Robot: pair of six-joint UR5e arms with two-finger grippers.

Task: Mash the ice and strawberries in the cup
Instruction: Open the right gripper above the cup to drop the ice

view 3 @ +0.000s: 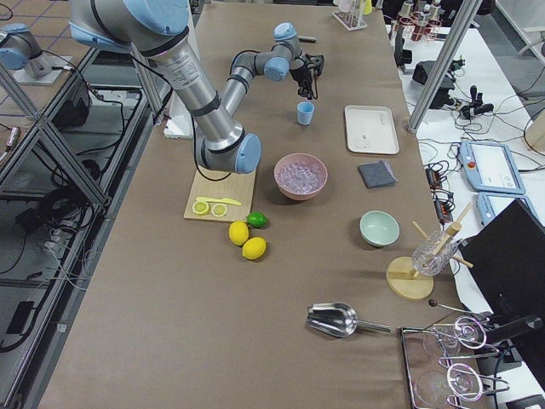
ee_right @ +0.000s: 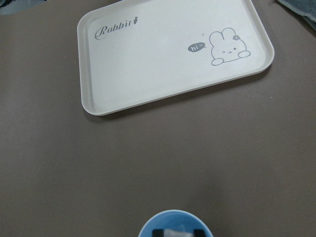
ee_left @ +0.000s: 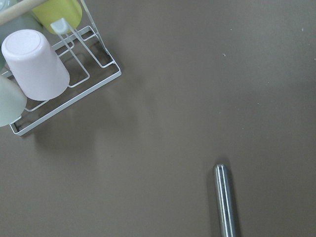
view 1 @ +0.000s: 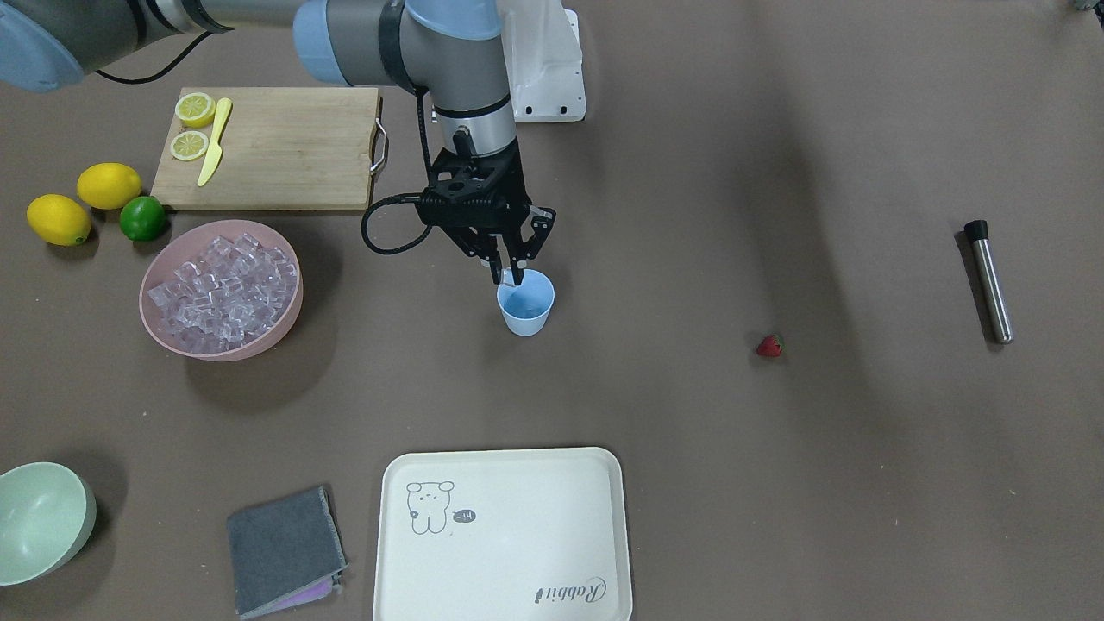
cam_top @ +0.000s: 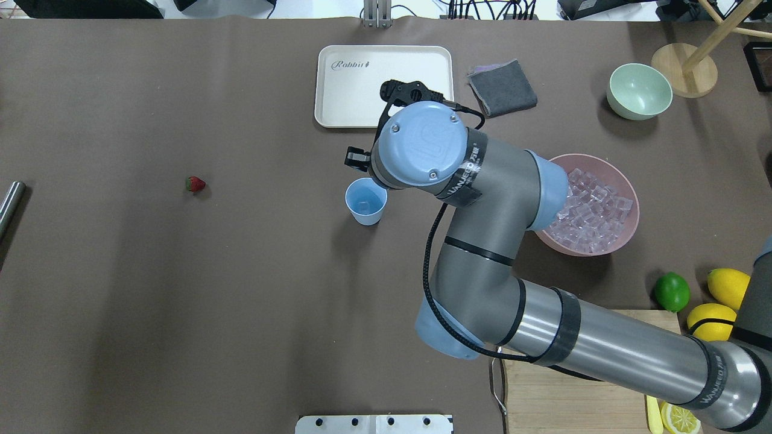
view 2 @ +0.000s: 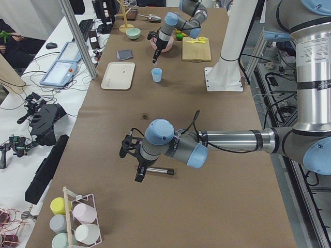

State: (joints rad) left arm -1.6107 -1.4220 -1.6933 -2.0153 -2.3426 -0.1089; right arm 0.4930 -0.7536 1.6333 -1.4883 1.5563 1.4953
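Note:
The light-blue cup (view 1: pixel 526 304) stands upright mid-table. My right gripper (view 1: pixel 509 274) hangs just over its rim, fingers close together and shut on a small clear ice cube (ee_right: pixel 177 233), seen between the pads in the right wrist view. One ice cube (cam_top: pixel 362 208) lies on the cup's bottom. More ice (view 1: pixel 222 289) fills the pink bowl (view 1: pixel 259 345) beside the cup. The strawberry (view 1: pixel 769 346) lies alone on the table, far from both grippers. My left gripper (view 2: pixel 138 173) hovers over a steel rod (view 2: pixel 160 170); it is open.
A cutting board (view 1: pixel 285 147) holds lemon slices and a yellow knife, with two lemons and a lime (view 1: pixel 142 217) beside it. A white tray (view 1: pixel 504 535), grey cloth (view 1: pixel 283 548) and pale green bowl (view 1: pixel 39 517) line the far edge. A cup rack (ee_left: pixel 44 74) stands near the rod.

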